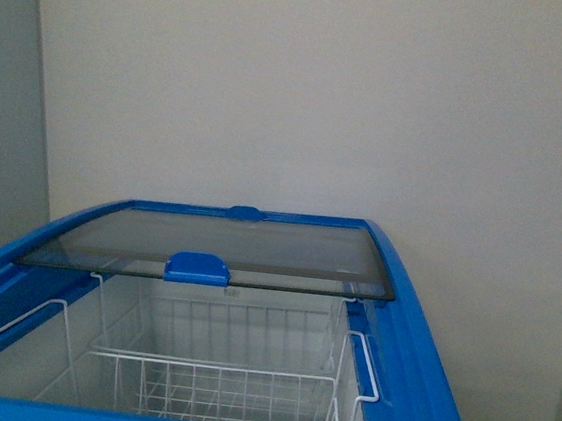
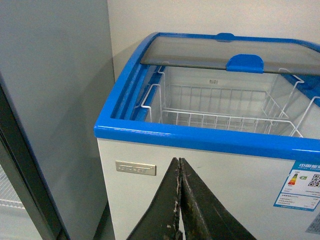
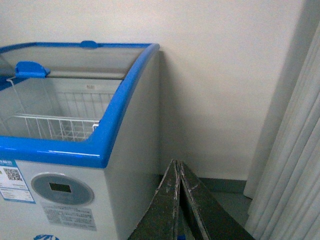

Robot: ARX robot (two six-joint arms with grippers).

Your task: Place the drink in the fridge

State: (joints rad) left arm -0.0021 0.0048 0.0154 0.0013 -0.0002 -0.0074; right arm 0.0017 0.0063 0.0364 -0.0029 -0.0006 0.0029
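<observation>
Fridge (image 1: 413,385): lid slid back, wire basket (image 1: 233,381) inside.
Label (image 2: 304,186): QR code, writing unreadable.
Left gripper (image 2: 179,200): pressed together, empty.
Right gripper (image 3: 177,200): pressed together, empty.

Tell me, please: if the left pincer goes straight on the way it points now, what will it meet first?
Most likely the white front wall of the fridge, below its blue rim. The closed left pincer points at it, though the gap is hard to judge.

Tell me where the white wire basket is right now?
The white wire basket hangs inside the open fridge, just below the slid-back glass lid with its blue handle, low and central in the front view.
</observation>
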